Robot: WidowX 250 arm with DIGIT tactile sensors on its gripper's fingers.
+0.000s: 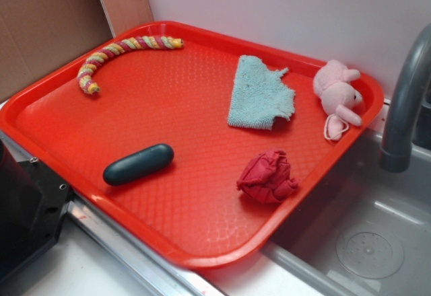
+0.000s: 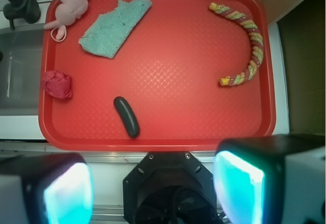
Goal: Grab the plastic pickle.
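The plastic pickle is a smooth dark green-grey capsule lying flat on the red tray, near the tray's front left. In the wrist view the pickle lies near the tray's lower edge, left of centre. My gripper is high above the tray's near part, almost over the pickle. Its two cyan-padded fingers stand wide apart with nothing between them. The gripper does not show in the exterior view.
On the tray lie a striped pink-and-yellow braided rope, a teal cloth, a pink plush toy and a red cloth ball. A sink with a grey faucet lies right of the tray. The black robot base sits below the tray.
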